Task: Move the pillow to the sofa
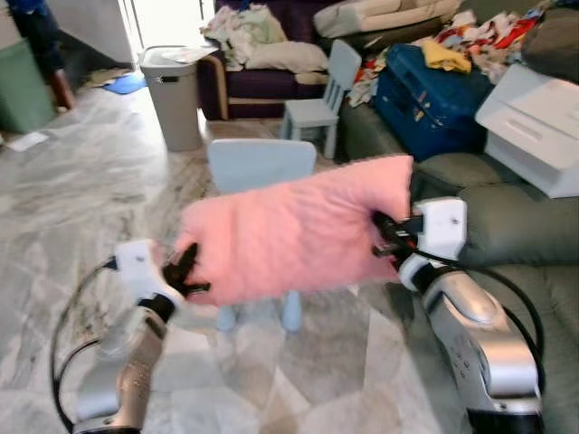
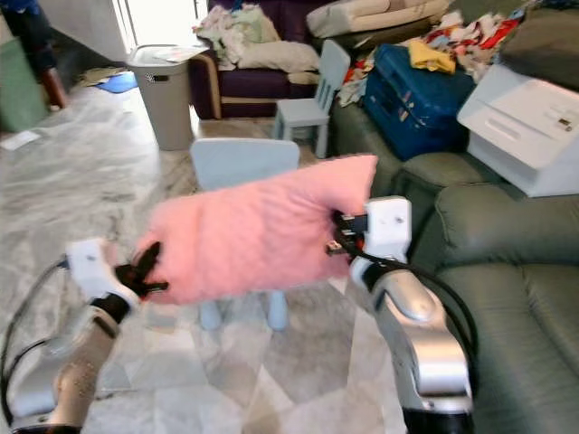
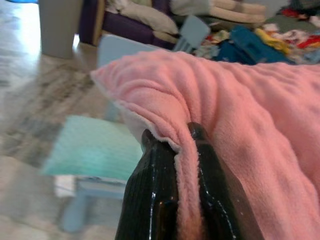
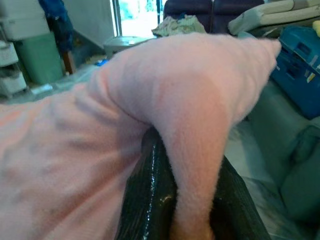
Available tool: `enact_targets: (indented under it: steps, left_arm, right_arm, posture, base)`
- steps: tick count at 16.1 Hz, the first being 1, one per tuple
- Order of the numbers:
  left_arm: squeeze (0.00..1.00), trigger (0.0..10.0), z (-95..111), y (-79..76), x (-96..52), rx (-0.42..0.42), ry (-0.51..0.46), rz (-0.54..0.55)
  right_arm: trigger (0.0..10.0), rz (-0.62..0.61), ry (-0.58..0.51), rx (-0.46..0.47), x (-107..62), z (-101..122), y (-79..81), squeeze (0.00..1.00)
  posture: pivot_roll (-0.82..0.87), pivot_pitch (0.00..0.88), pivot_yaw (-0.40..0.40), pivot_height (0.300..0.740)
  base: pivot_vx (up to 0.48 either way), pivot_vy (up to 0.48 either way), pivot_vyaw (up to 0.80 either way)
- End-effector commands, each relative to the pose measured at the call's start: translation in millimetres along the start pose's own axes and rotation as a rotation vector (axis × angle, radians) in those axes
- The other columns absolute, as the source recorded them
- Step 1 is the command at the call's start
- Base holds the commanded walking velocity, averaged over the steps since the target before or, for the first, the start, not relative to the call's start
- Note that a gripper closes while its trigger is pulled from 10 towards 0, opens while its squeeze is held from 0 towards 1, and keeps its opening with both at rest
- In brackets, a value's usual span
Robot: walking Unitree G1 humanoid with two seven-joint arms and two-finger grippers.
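A pink fleece pillow [image 1: 298,226] hangs in the air in front of me, held between both arms above a small light-blue chair. My left gripper [image 1: 185,271] is shut on its lower left edge; in the left wrist view the black fingers [image 3: 160,195] pinch a fold of the fabric. On the pillow's right end my right gripper [image 1: 384,237] is shut, its fingers [image 4: 155,195] clamped on a pinched fold of the edge. The grey-green sofa [image 1: 516,235] lies to the right, close beside my right arm.
The light-blue child's chair [image 1: 261,167] stands under the pillow; a second one [image 1: 317,104] is farther back. A grey bin [image 1: 172,95], a purple couch with laundry [image 1: 262,54], a blue crate [image 1: 425,95] and a white box [image 1: 534,127] on the sofa. Dark blue cloth hangs far left.
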State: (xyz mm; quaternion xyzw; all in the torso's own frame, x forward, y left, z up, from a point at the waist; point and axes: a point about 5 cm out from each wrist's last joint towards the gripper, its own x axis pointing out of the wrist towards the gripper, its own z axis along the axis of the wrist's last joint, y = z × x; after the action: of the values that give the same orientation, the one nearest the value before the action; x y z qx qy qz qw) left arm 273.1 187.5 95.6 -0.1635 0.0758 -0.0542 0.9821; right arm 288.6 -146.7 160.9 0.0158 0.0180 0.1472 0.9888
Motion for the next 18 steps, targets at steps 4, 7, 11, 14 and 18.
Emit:
enact_targets:
  steps: [4, 7, 11, 14, 18]
  left_arm:
    - [0.00, 10.0, 1.0, -12.7, 5.3, -0.002, 0.001, -0.046]
    - [0.00, 10.0, -0.3, -12.9, 5.8, 0.002, 0.010, -0.049]
    - [0.00, 10.0, -1.5, -14.1, 6.2, 0.006, 0.016, -0.055]
    - [0.00, 10.0, -3.4, -17.5, 7.3, 0.010, 0.028, -0.072]
    - [0.00, 10.0, -4.1, -18.2, 7.4, 0.010, 0.033, -0.079]
  right_arm:
    - [10.0, -0.044, -0.023, -0.014, -4.5, 5.7, -10.5, 0.00]
    - [10.0, -0.046, -0.023, -0.015, -5.1, 5.7, -10.6, 0.00]
    - [10.0, -0.047, -0.024, -0.016, -5.5, 6.0, -11.0, 0.00]
    - [10.0, -0.047, -0.026, -0.015, -4.9, 6.5, -11.0, 0.00]
    - [10.0, -0.046, -0.028, -0.014, -5.1, 6.5, -10.7, 0.00]
  posture:
    - [-0.06, 0.000, 0.007, 0.740]
    - [-0.06, 0.000, 0.006, 0.740]
    - [-0.06, 0.000, 0.006, 0.740]
    - [-0.07, 0.000, 0.008, 0.740]
    - [-0.07, 0.000, 0.011, 0.740]
  base:
    - [0.435, 0.000, -0.80]
    - [0.437, 0.000, -0.80]
    - [0.458, 0.000, -0.80]
    - [0.480, 0.000, -0.80]
    - [0.480, 0.000, -0.80]
